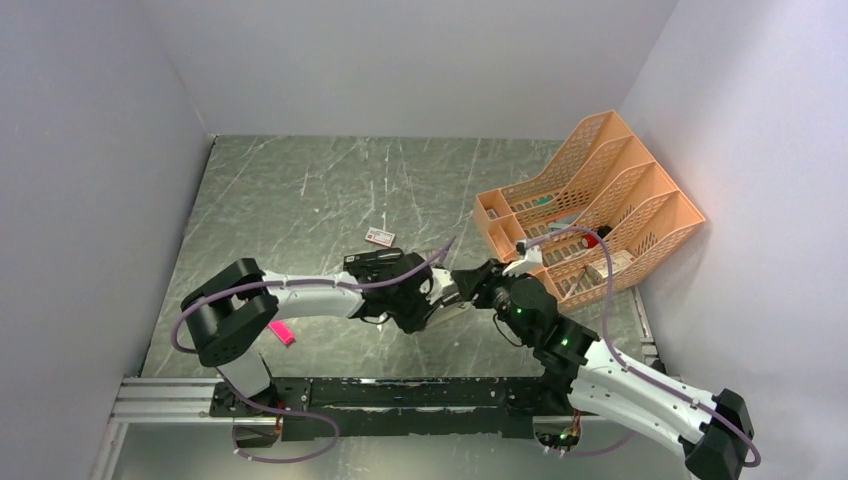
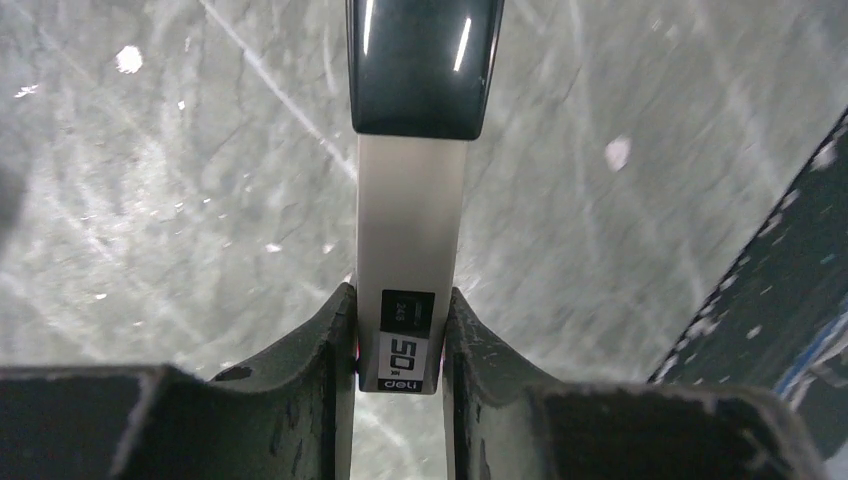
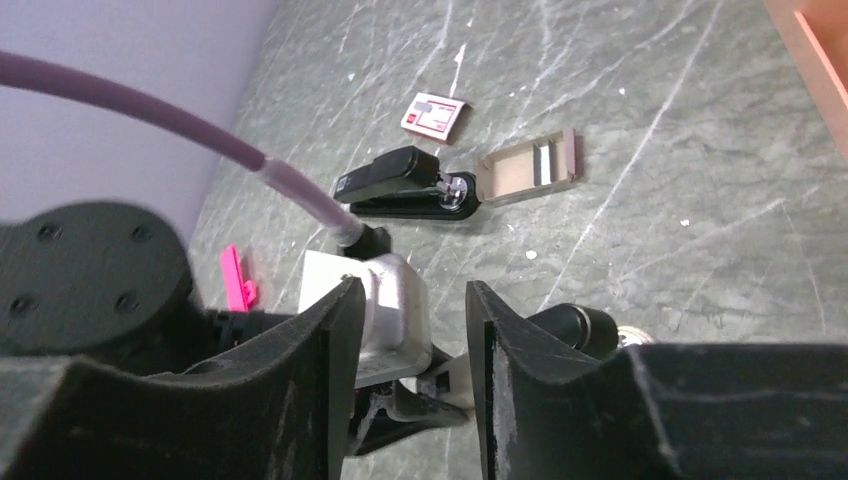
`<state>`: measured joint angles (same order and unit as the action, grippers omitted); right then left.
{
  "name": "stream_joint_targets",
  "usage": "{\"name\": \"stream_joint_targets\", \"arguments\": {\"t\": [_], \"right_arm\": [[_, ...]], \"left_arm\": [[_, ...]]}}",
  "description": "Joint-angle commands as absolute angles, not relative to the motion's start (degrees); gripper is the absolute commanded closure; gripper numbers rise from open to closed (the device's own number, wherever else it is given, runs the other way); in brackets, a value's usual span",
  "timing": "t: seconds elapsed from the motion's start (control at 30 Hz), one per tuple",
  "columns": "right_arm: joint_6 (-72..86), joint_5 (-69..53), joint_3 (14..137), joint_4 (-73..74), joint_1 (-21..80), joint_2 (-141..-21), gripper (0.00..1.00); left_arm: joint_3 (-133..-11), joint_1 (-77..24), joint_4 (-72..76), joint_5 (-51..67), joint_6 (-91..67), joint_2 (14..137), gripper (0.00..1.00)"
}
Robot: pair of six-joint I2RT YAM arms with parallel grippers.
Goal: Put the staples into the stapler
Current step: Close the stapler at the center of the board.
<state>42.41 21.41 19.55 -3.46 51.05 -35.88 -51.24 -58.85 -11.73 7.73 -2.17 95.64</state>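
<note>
The left pincer (image 2: 400, 318) is clamped on a grey stapler (image 2: 410, 220), one finger on each side of its labelled end; the black tip points away from the pincer. The right pincer (image 3: 410, 300) has its fingers apart, and a grey metal part sits just ahead between them, with a gap on one side. The black stapler (image 3: 395, 178) lies shut on the table (image 3: 680, 280), ahead of the right pincer and well apart from it. Touching its far end is an open box tray (image 3: 505, 172) with a silvery strip of staples (image 3: 543, 160) inside. The red-and-white sleeve (image 3: 435, 112) lies farther off, and a pink piece (image 3: 237, 280) lies to the left
</note>
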Motion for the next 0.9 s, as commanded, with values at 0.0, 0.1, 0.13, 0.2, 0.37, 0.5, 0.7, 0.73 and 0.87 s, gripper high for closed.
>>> {"name": "stream_joint_targets", "arguments": {"t": [0.0,0.1,0.13,0.2,0.37,0.5,0.7,0.73,0.87], "right_arm": [[53.6,28.3,18.9,0.0,50.9,-35.3,0.53],[58.8,30.9,17.7,1.6,50.9,-34.6,0.53],[60.7,31.7,17.2,2.4,50.9,-34.4,0.52],[63.9,32.7,16.1,3.0,50.9,-34.6,0.52],[68.2,29.7,14.1,-2.4,50.8,-41.2,0.46],[71.2,28.2,13.2,-7.5,50.8,-48.1,0.41],[76.3,27.3,13.0,-10.7,50.7,-54.3,0.35],[76.9,27.3,12.8,-11.4,50.7,-55.1,0.35],[78.1,27.4,12.9,-13.0,50.6,-58.1,0.35]], "left_arm": [[-45.5,-60.1,3.3,6.4,-21.2,95.3,0.93],[-40.4,-60.5,12.3,6.6,-28.6,95.1,0.93],[-38.1,-60.7,15.3,6.3,-30.8,95.0,0.93],[-34.8,-61.2,19.7,5.7,-33.4,94.9,0.93],[-31.9,-62.1,22.1,4.5,-35.4,96.3,0.93],[-30.4,-62.1,22.7,4.2,-35.9,96.4,0.93],[-29.4,-62.1,23.4,4.2,-35.5,96.1,0.93],[-29.4,-62.1,23.3,4.2,-35.4,96.1,0.93],[-29.6,-62.3,23.2,4.1,-34.9,96.1,0.93]]}}
